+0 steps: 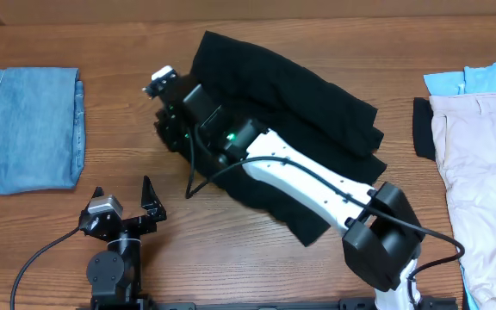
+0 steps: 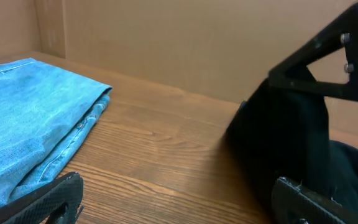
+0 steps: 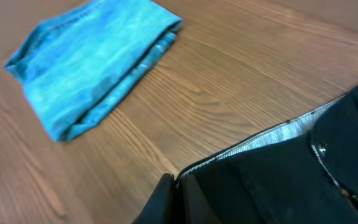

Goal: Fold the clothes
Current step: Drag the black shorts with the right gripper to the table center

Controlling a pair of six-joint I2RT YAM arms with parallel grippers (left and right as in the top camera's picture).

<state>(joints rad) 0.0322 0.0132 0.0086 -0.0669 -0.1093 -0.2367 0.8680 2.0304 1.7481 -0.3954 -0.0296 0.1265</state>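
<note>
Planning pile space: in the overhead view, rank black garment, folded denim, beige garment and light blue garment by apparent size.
Black garment: largest.
Beige garment and folded denim: similar, beige cropped by the frame, unranked.
Light blue garment: smallest, mostly covered.

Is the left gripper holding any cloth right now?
No, the left gripper stands open over the wood of the table, apart from the black garment.

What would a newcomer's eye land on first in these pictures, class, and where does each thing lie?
The black garment sprawls mid-table, with the right arm lying across it and the right tool shut on its left edge. Next come the folded denim at the far left and the beige and light blue pile at the right edge.
</note>
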